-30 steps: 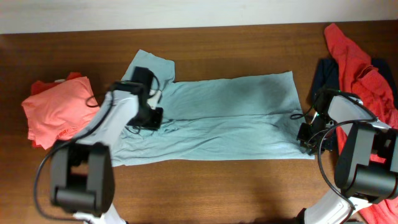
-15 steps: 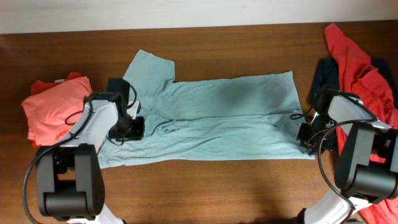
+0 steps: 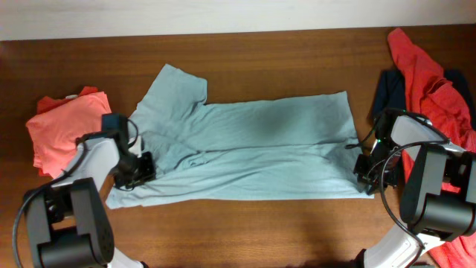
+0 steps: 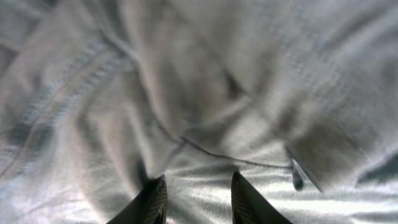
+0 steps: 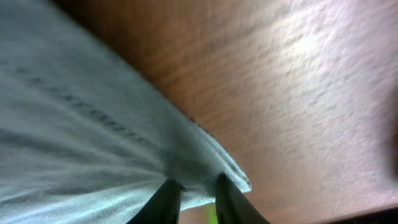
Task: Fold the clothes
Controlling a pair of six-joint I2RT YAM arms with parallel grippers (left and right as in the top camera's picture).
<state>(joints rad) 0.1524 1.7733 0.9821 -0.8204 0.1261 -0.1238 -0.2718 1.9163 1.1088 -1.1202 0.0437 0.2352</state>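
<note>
Stack, far left: coral tee (image 3: 63, 134) folded on the counter (image 3: 260, 52), done.
Left claw (image 4: 196, 186): part open, pressing on the shirt's left end.
T-shirt (image 3: 253, 141): mid-counter, seemingly doubled lengthwise, stretched between my claws; crosswise folds remain, I judge.
Right claw (image 5: 193, 186): part open, pressing on the hem corner.
Pile (image 3: 428, 74), far right: coral and navy pieces, unfolded.
Containers: none in view.

A pale grey-blue T-shirt (image 3: 253, 149) lies stretched sideways across the middle of the table (image 3: 297, 59). It is doubled along its length, one short sleeve fans out at the far left, and it is rumpled near its left end. Its near right hem corner lies under the part-open right gripper (image 5: 196, 186), and cloth at its left end bunches under the part-open left gripper (image 4: 199, 186). A folded coral-red tee (image 3: 63, 130) sits near its left end, and crumpled coral-red garments (image 3: 428, 71) lie partly over a navy piece (image 3: 388, 89) at the right.
</note>
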